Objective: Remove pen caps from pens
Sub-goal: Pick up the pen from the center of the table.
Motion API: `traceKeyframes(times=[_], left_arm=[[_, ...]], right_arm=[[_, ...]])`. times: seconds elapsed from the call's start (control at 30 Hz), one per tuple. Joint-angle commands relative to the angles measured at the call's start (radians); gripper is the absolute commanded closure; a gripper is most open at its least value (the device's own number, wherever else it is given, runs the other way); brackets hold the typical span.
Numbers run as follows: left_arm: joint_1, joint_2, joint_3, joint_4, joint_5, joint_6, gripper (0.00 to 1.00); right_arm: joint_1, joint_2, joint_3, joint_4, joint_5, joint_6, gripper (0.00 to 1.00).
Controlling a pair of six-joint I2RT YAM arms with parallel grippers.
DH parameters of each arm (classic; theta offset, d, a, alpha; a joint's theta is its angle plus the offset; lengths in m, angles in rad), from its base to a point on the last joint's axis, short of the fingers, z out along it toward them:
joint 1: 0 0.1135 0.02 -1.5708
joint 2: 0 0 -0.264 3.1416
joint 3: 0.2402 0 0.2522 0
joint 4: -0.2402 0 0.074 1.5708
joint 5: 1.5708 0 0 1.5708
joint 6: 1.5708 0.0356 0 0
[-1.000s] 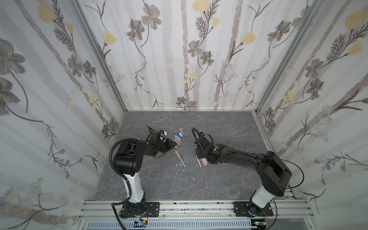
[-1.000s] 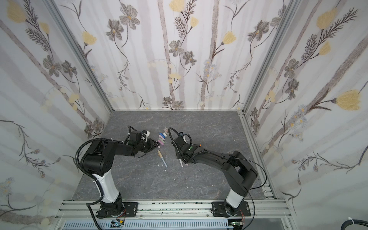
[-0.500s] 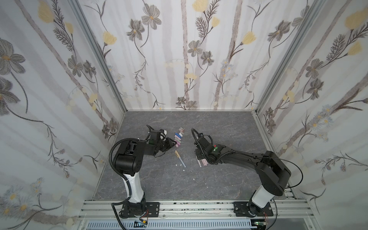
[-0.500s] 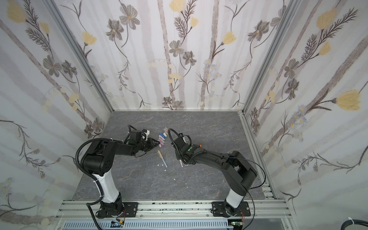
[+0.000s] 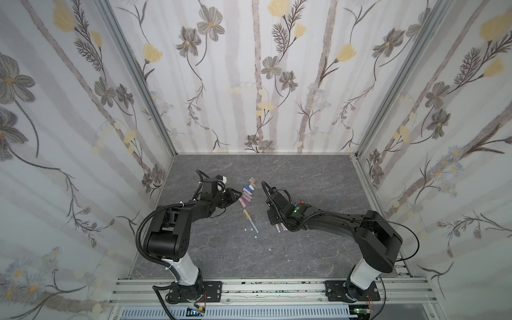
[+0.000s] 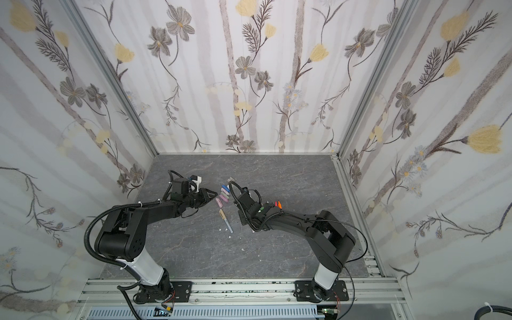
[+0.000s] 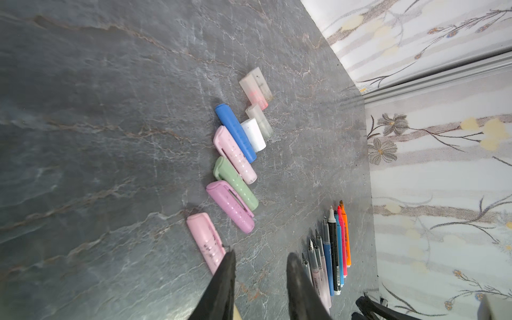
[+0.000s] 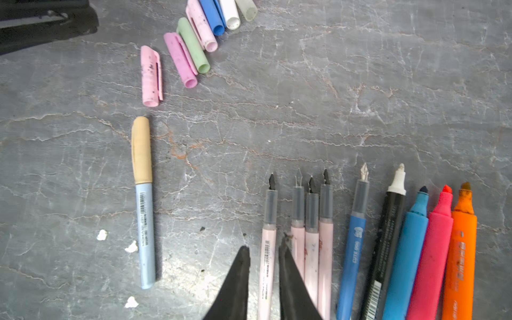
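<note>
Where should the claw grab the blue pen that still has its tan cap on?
Probably across the bare barrel of the slim pale blue plastic pen, coming straight down from above. It lies flat and alone on the grey stone-look table, long sides free, and that leaves its tan cap clear for another claw.

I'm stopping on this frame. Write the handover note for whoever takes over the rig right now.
Left gripper: open, empty, beside the pink cap ending the row of loose caps.
Right gripper: jaws straddle a pale pink pen at one end of the uncapped pens; grip unclear.
Done: nine pens uncapped, lying side by side.
Left: one grey-blue pen with its tan cap on, lying apart from the rest.
</note>
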Motion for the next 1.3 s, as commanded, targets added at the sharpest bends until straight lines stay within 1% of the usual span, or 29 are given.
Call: traceKeyframes(times=[0.0,0.17,0.43,0.63,0.87,1.0,1.27], left_arm=[[0.006,-0.025,-0.008,-0.036,-0.01,0.035,0.69],[0.01,-0.047,-0.045,-0.048,-0.011,0.053,0.7],[0.056,-0.095,-0.111,-0.021,-0.029,0.041,0.69],[0.075,-0.128,-0.114,-0.024,-0.026,0.039,0.69],[0.079,-0.133,-0.116,-0.023,-0.019,0.039,0.69],[0.08,-0.134,-0.113,-0.022,-0.013,0.039,0.69],[0.08,-0.133,-0.108,-0.025,-0.007,0.04,0.69]], right_arm=[[0.016,0.007,0.017,0.035,-0.021,-0.038,0.78],[0.033,0.016,0.028,0.088,-0.107,-0.076,0.76],[0.075,0.133,0.135,0.067,-0.175,-0.088,0.71],[0.099,0.223,0.203,0.038,-0.186,-0.085,0.7],[0.111,0.296,0.256,0.005,-0.188,-0.084,0.71],[0.117,0.334,0.284,-0.024,-0.167,-0.082,0.71],[0.119,0.363,0.292,-0.05,-0.131,-0.076,0.72]])
